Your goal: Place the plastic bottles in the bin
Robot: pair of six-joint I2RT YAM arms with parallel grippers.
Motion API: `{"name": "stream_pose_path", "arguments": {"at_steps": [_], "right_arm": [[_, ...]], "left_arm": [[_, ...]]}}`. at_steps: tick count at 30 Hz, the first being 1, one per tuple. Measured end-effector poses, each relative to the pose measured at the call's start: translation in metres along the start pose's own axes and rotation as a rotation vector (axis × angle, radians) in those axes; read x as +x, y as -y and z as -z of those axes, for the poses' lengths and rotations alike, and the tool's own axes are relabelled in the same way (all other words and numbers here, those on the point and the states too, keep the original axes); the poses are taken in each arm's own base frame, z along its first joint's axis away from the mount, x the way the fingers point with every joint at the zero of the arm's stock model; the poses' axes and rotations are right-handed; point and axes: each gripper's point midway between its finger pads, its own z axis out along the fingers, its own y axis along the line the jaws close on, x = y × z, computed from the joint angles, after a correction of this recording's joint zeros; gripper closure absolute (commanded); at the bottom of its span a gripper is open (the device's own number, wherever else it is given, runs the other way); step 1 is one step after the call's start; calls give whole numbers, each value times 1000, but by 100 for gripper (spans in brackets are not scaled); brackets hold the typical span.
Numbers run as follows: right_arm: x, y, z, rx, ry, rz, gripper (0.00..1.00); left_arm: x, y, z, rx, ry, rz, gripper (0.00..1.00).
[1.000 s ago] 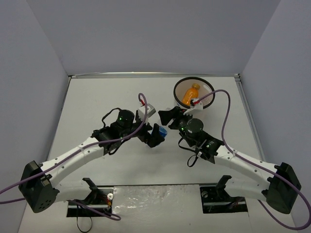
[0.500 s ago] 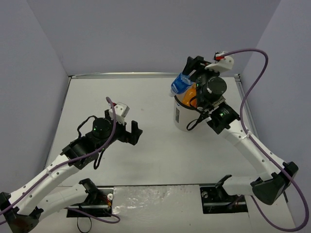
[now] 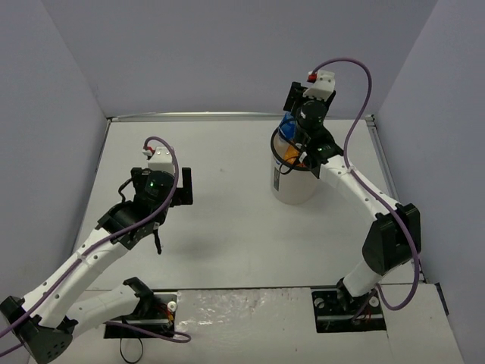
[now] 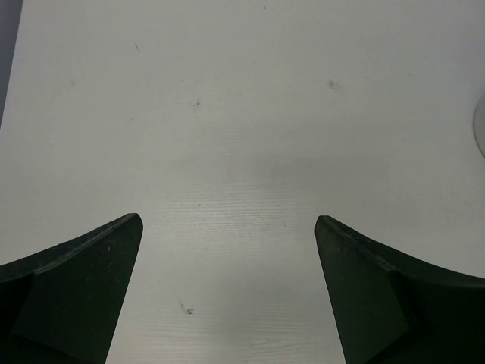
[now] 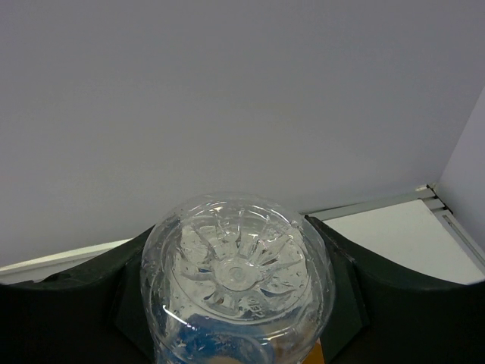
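My right gripper (image 3: pixel 293 123) hangs over the white, black-rimmed bin (image 3: pixel 292 189) at the far right of the table. It is shut on a clear blue-labelled plastic bottle (image 3: pixel 286 127). In the right wrist view the bottle's ribbed base (image 5: pixel 238 269) faces the camera, clamped between the two black fingers (image 5: pixel 345 280). An orange bottle (image 3: pixel 291 158) lies inside the bin, partly hidden by the arm. My left gripper (image 3: pixel 184 186) is open above bare table at the left, and its wrist view shows nothing between the fingers (image 4: pixel 83 288).
A raised metal strip (image 3: pixel 227 117) edges the white table (image 3: pixel 227 227) at the back, below the grey walls. The bin's pale wall just shows at the right edge of the left wrist view (image 4: pixel 480 125). The arm bases and mounting plates (image 3: pixel 242 311) line the near edge.
The right arm has carried the blue-labelled bottle from the table's middle up and back to over the bin. The left arm has drawn back to the left, open.
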Motion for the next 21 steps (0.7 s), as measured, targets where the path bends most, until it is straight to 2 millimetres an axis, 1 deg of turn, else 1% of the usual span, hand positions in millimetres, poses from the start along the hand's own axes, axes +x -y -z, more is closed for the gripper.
{"name": "stream_pose_path", "arguments": {"at_steps": [2,6,7,11,12,15,17,19,21], "right_arm": [[12,0,-3,0,-12,13,74],[31,2,0,0,-31,17,53],[36,3,2,-2,-31,6,45],[55,9,16,-15,-35,-30,6],[57,10,18,-17,-37,-32,1],[64,13,21,-15,-58,-23,0],[65,15,23,-13,-70,-19,0],[61,17,27,-12,-79,-18,0],[48,20,32,-8,-82,-23,0]], "left_arm": [[1,-7,-4,-24,-10,14,3],[0,-16,-8,-47,-17,41,3],[0,-17,-8,-48,-18,44,3],[2,-15,-9,-41,-25,43,3],[2,-14,-10,-38,-29,43,3],[5,-11,-12,-31,-43,46,3],[7,-10,-13,-30,-52,51,3],[9,-11,-13,-32,-60,58,3],[11,-12,-12,-38,-68,68,3]]}}
